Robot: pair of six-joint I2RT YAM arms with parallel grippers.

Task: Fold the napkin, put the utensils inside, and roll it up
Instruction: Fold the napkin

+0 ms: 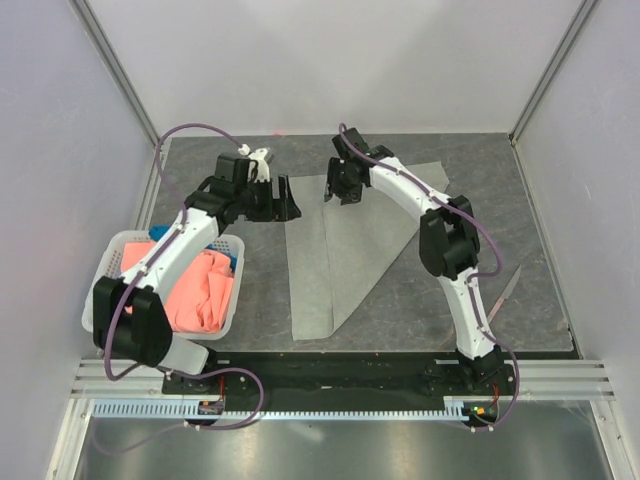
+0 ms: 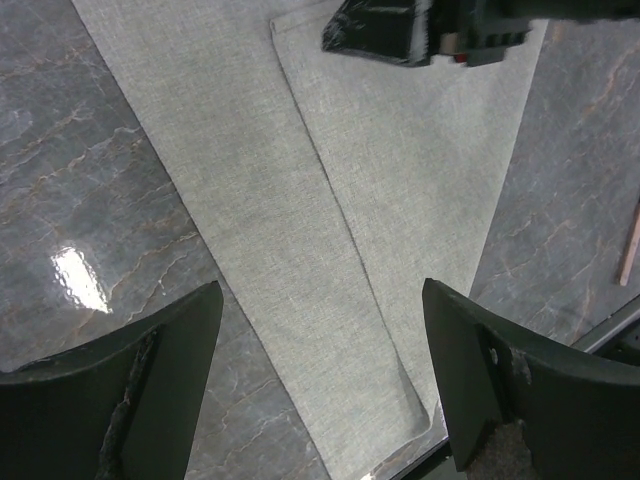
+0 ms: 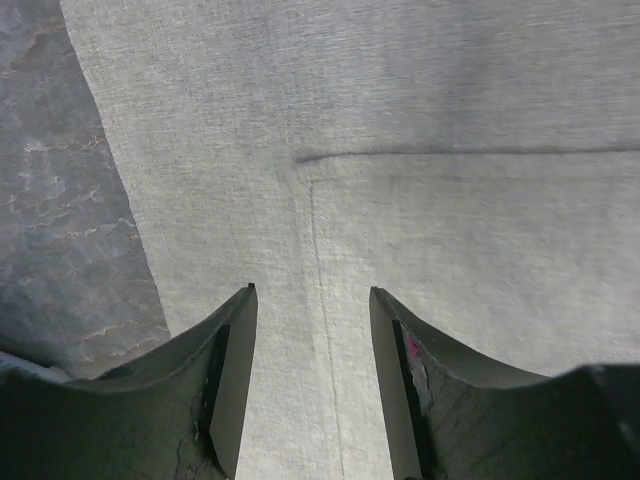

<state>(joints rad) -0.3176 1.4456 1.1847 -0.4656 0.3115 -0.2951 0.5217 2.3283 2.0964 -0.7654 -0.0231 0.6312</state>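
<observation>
The light grey napkin (image 1: 340,250) lies flat in the middle of the table, with a diagonal flap folded over it. It fills much of the left wrist view (image 2: 300,250) and the right wrist view (image 3: 400,150). My left gripper (image 1: 288,200) is open and empty, high above the napkin's far left edge (image 2: 322,290). My right gripper (image 1: 334,192) is open and empty over the napkin's far end, its jaws on either side of a hem line (image 3: 312,292). The pinkish-brown utensil (image 1: 505,290) lies on the table to the right of the napkin, and its end shows in the left wrist view (image 2: 630,245).
A white basket (image 1: 100,290) stands at the left and holds a coral-orange cloth (image 1: 195,290) and a blue cloth (image 1: 222,250). The dark marbled table (image 1: 480,200) is closed in by pale walls. The black base rail (image 1: 330,375) runs along the near edge.
</observation>
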